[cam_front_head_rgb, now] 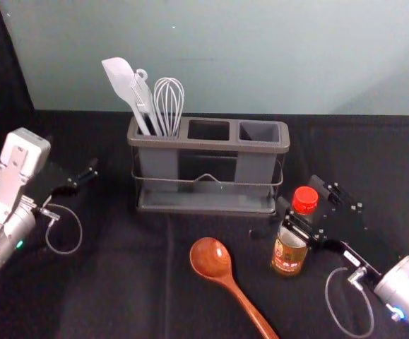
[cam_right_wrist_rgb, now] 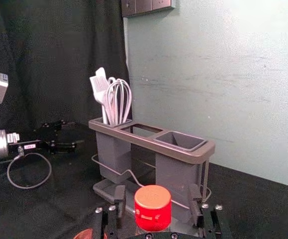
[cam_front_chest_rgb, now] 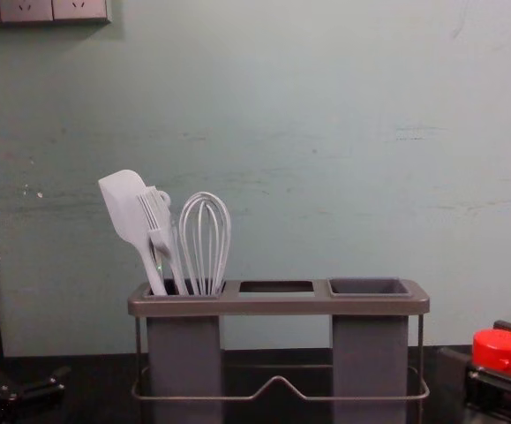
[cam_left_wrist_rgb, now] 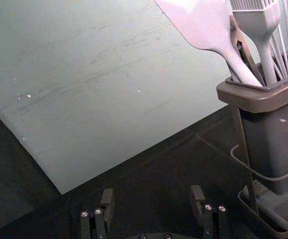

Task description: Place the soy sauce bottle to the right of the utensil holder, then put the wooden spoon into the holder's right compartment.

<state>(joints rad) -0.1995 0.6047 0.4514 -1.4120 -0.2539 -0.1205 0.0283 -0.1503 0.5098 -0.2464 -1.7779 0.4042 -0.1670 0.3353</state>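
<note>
Soy sauce bottle (cam_front_head_rgb: 289,256): upright on the bench (cam_front_head_rgb: 119,289), just in front of the holder's right end; it has to go farther right to stand beside the holder.
Right pincer (cam_right_wrist_rgb: 157,193): reaching in from the right in the head view, released, its fingers either side of the red cap (cam_right_wrist_rgb: 152,206) with a gap at each; likely straddling the bottle so that closing will grip it high and keep it upright.
Left pincer (cam_left_wrist_rgb: 152,191): parked left of the holder, released and holding nothing, out of the other arm's way.
Utensil holder (cam_front_head_rgb: 208,145): spatula (cam_front_head_rgb: 119,79), brush (cam_front_chest_rgb: 156,216) and whisk (cam_front_head_rgb: 169,102) lean in its left compartment, leaving the right compartment (cam_front_head_rgb: 259,131) free for the spoon.
Wooden spoon (cam_front_head_rgb: 211,258): flat before the holder, bowl towards it, handle slanting nearer and right, which should suit the right arm.
Step in hand: lining up to grasp the bottle; uneven closing could nudge or tip it.
</note>
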